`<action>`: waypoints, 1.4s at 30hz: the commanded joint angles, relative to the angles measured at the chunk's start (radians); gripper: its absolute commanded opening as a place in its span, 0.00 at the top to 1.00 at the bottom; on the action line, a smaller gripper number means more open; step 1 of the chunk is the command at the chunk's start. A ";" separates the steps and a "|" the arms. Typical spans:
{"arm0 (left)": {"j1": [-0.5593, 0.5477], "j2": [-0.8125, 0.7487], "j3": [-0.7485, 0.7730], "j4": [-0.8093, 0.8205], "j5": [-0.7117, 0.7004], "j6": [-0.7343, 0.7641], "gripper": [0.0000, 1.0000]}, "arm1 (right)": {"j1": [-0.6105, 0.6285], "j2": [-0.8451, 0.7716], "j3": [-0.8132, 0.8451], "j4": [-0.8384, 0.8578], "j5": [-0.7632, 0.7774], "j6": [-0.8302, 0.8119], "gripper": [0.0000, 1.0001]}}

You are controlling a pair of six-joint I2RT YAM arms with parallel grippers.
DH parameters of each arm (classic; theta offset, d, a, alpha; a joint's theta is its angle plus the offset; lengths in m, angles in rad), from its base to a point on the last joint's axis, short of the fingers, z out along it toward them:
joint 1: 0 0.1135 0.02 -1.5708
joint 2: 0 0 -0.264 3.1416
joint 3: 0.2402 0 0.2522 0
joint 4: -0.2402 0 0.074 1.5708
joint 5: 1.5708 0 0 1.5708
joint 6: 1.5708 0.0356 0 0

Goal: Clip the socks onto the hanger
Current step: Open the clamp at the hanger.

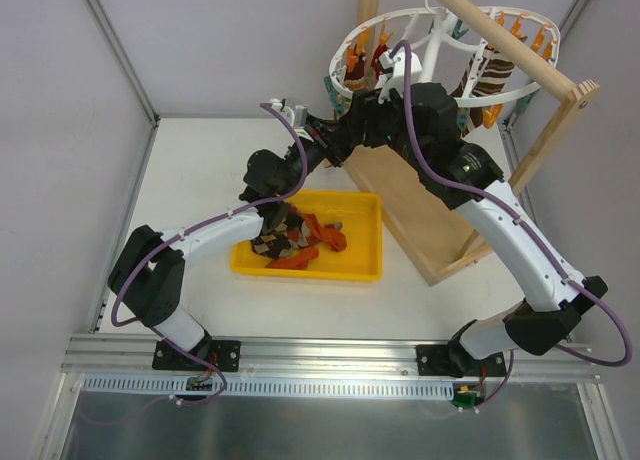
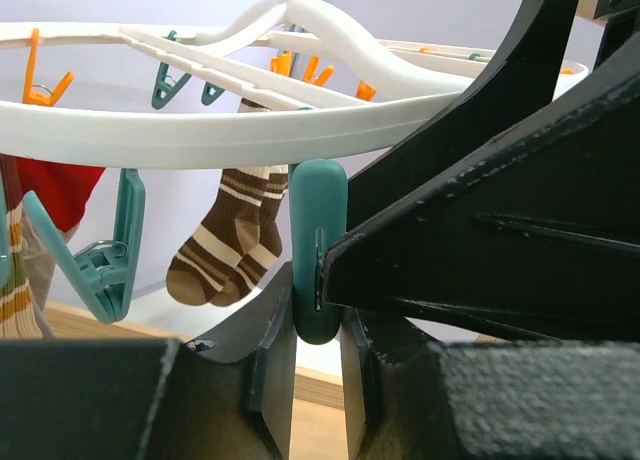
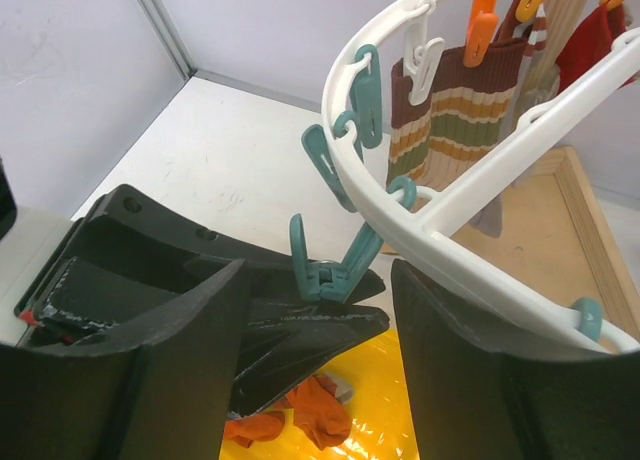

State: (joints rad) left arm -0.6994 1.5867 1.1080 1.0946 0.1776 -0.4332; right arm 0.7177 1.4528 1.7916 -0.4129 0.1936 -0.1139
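Observation:
The white ring hanger [image 1: 527, 86] hangs from a wooden rod at the back right, and it also shows in the left wrist view [image 2: 200, 135] and the right wrist view [image 3: 480, 250]. My left gripper [image 1: 338, 132] is shut on the lower end of a teal clothespin [image 2: 318, 250] under the ring, and the pin gapes open [image 3: 325, 270]. My right gripper [image 1: 364, 106] is open and empty, its fingers [image 3: 180, 360] straddling the left gripper and the pin. Argyle and orange socks [image 1: 300, 238] lie in the yellow tray. Brown striped socks [image 2: 225, 245] hang clipped on the ring.
The yellow tray [image 1: 365, 270] sits mid-table under the arms. The wooden stand's base board [image 1: 410, 205] and rod [image 1: 500, 35] are at the right. More teal and orange pins [image 3: 355, 80] dangle along the ring. A red sock [image 2: 55, 185] hangs at the left.

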 commanded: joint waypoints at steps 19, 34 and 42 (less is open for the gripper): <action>-0.020 -0.062 0.003 0.042 0.146 0.085 0.93 | -0.040 -0.003 -0.043 0.226 0.105 0.052 0.39; -0.015 -0.060 0.024 0.011 0.175 0.080 0.93 | -0.084 -0.046 -0.205 0.407 0.084 0.111 0.43; -0.008 -0.067 0.021 0.011 0.174 0.065 0.93 | -0.107 -0.035 -0.212 0.439 0.096 0.186 0.56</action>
State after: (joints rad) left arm -0.6930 1.5829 1.1141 1.0500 0.2111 -0.3515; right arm 0.6754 1.4136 1.5780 -0.1349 0.1970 0.0479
